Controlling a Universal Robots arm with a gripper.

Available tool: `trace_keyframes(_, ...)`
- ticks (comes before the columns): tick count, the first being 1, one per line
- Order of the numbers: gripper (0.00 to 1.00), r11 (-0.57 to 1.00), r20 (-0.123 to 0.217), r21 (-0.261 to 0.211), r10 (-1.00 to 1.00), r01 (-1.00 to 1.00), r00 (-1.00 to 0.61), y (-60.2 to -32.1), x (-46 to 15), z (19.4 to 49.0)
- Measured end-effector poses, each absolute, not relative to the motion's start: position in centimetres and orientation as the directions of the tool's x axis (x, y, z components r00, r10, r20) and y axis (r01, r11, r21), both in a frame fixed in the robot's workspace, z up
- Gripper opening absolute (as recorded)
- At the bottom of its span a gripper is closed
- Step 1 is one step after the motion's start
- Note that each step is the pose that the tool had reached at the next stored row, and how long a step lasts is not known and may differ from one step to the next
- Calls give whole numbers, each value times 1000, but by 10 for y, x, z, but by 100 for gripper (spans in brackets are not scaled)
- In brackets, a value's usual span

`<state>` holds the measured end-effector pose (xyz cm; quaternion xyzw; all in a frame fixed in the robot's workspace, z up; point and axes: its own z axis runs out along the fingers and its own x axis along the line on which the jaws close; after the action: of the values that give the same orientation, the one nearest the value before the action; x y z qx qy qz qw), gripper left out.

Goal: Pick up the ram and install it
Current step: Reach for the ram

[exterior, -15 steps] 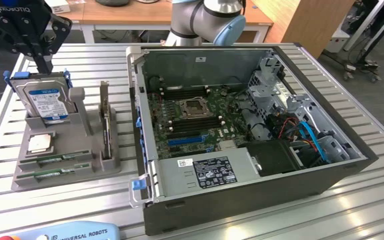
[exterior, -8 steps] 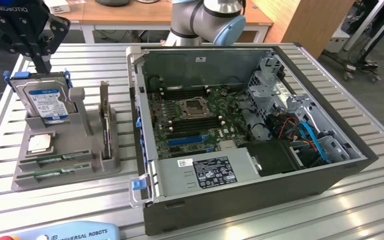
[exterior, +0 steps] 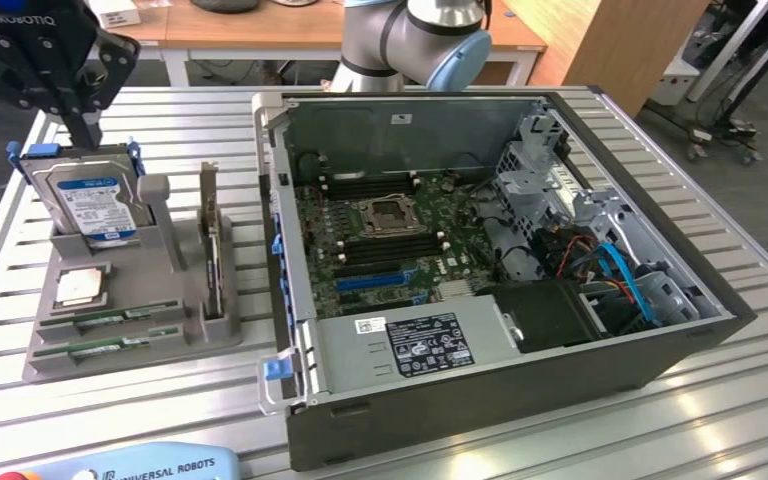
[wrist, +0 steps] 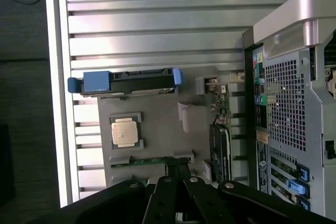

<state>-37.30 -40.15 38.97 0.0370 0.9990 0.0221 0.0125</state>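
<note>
Two ram sticks stand on edge in slots at the near end of a grey holder (exterior: 144, 285): one ram (exterior: 115, 318) and a second ram (exterior: 104, 346) just in front of it. In the wrist view a thin green strip of ram (wrist: 149, 160) shows between grey clips, partly covered by the fingertips. My gripper (exterior: 87, 135) hangs high over the holder's far end, by the top of the upright hard drive (exterior: 91, 200). It is shut, the fingers pressed together with nothing between them. In the wrist view the gripper (wrist: 177, 165) points down over the holder.
The holder also carries a square processor (exterior: 80, 288) and an upright expansion card (exterior: 209, 250). An open computer case (exterior: 704, 290) with its motherboard (exterior: 384, 225) fills the exterior view's right. The slatted metal table (exterior: 518, 440) ends close to the holder. A teach pendant (exterior: 117, 467) lies at the front edge.
</note>
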Motion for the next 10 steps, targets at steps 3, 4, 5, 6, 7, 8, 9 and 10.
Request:
trace_keyframes(3, 10, 996, -23, 45, 74, 73, -997, -405, -373, 390)
trace_keyframes(4, 10, 996, -23, 45, 74, 73, -997, -406, -373, 390)
trace_keyframes(5, 10, 996, -23, 45, 74, 73, -997, -408, -373, 390)
trace_keyframes(6, 10, 996, -23, 45, 74, 73, -997, -409, -373, 390)
trace_keyframes(7, 10, 996, -23, 45, 74, 73, -997, -411, -373, 390)
trace_keyframes(8, 10, 996, -23, 45, 74, 73, -997, -412, -373, 390)
trace_keyframes(9, 10, 996, -23, 45, 74, 73, -997, -414, -373, 390)
trace_keyframes(10, 10, 996, -23, 45, 74, 73, -997, -415, -373, 390)
